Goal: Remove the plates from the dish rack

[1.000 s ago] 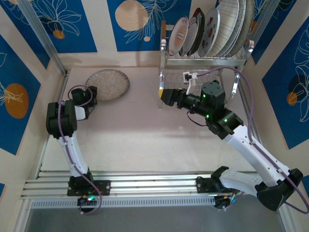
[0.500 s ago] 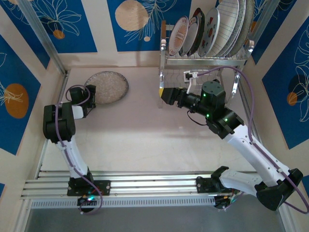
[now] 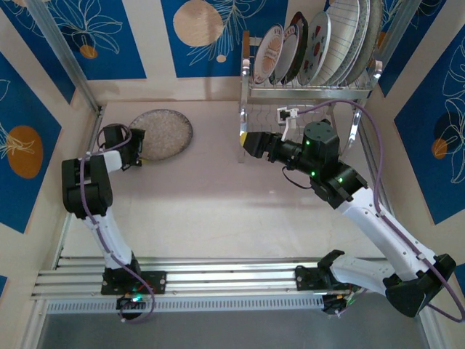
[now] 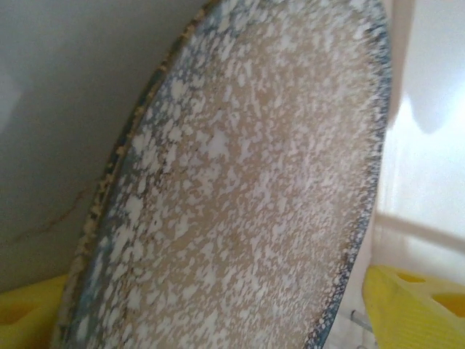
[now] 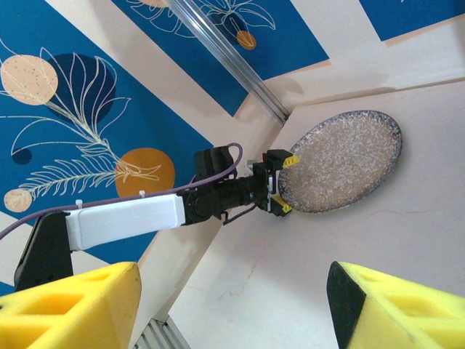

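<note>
A speckled grey plate (image 3: 163, 129) lies flat on the table at the back left, also seen in the right wrist view (image 5: 341, 160) and close up in the left wrist view (image 4: 240, 189). My left gripper (image 3: 138, 147) (image 5: 281, 185) (image 4: 218, 320) is open, its yellow fingertips (image 4: 407, 305) straddling the plate's left rim. The chrome dish rack (image 3: 312, 93) stands at the back right with several plates (image 3: 320, 40) upright in its upper slots. My right gripper (image 3: 245, 144) (image 5: 232, 313) hangs open and empty just in front of the rack's left leg.
Blue patterned walls close in the table at the back and both sides. A metal rail (image 3: 218, 280) runs along the near edge by the arm bases. A purple cable (image 3: 367, 123) loops over the right arm beside the rack.
My left gripper has opened and let go of the speckled plate, which now rests flat. The left arm has drawn slightly back to the left. The right arm has barely moved.
</note>
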`<control>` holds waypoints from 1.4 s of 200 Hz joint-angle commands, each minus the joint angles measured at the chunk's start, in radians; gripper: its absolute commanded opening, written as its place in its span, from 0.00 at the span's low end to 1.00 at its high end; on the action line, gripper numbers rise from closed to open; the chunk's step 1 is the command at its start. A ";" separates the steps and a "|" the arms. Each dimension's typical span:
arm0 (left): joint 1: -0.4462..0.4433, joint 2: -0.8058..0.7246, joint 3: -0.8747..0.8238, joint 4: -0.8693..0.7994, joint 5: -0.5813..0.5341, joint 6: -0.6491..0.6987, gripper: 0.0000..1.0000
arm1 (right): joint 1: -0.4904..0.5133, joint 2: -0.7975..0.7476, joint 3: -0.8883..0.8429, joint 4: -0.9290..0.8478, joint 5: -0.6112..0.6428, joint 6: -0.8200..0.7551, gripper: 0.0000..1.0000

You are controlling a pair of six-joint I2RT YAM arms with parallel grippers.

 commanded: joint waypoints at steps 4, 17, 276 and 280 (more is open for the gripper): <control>0.019 -0.037 0.086 -0.229 -0.009 0.074 0.90 | -0.007 -0.024 0.031 -0.022 0.025 0.005 0.69; 0.019 -0.035 0.106 -0.267 -0.006 0.087 0.91 | -0.008 -0.024 0.039 -0.042 0.035 0.001 0.69; -0.641 -0.784 0.118 -0.371 -0.116 0.327 1.00 | -0.799 0.416 1.032 -0.617 -0.014 -0.521 0.59; -0.646 -0.799 0.112 -0.362 -0.108 0.340 1.00 | -0.804 0.408 1.011 -0.594 -0.029 -0.533 0.59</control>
